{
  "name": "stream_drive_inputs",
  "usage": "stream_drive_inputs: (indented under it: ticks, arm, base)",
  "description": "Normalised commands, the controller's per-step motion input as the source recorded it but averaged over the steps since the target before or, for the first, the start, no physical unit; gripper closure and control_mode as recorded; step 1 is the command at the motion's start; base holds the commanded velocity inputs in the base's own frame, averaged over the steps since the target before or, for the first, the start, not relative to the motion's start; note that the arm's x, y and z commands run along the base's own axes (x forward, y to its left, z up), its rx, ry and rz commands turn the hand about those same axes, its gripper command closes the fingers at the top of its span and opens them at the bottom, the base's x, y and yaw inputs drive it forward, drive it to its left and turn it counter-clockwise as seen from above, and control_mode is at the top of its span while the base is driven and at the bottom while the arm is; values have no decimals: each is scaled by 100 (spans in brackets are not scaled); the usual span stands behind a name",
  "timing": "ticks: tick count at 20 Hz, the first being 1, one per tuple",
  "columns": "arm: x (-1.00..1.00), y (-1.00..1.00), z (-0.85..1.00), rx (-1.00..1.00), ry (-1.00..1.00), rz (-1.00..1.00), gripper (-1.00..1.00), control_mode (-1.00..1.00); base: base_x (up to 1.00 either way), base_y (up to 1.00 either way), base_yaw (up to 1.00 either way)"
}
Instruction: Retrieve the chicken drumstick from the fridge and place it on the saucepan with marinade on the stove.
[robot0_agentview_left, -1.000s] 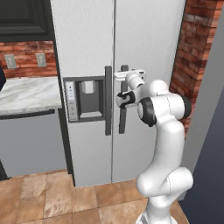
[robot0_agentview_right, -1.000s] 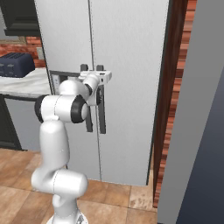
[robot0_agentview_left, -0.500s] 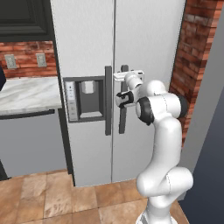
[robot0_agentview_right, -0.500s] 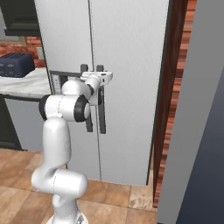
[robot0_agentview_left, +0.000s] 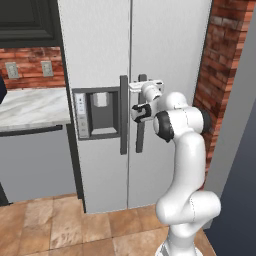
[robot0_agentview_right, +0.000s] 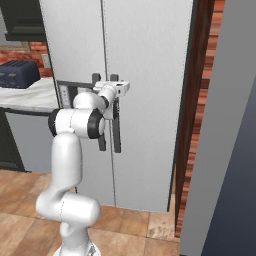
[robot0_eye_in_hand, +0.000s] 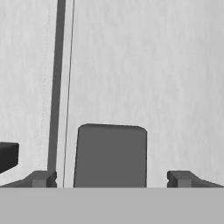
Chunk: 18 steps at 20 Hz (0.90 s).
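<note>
Hand view: the claw (robot0_eye_in_hand: 111, 179) was held spread wide, astride the top of the right door handle (robot0_eye_in_hand: 111, 155).

The fridge (robot0_agentview_left: 170, 55) was shut, so the chicken drumstick was hidden behind the doors. The handle, between the fingertips (robot0_eye_in_hand: 180, 178), was judged rigid and smooth; a firm pinch across its upper end would be needed, and the door should swing heavily.

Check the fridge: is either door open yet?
No: in the left base view both doors of the fridge sit flush and shut, with the open gripper at the right door's handle.
</note>
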Motion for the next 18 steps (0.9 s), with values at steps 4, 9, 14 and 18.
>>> stream_drive_inputs:
  ticks: [4, 9, 14, 18]
  arm:
    - [32, 0, -17, 0, -4, 0, -100, -100]
    - [22, 0, -14, 0, -4, 0, -100, -100]
    - [0, 0, 0, 0, 0, 0, 100, -100]
    - [0, 0, 0, 0, 0, 0, 100, -100]
  base:
    - [0, 0, 0]
    - [0, 0, 0]
    - [0, 0, 0]
    - [0, 0, 0]
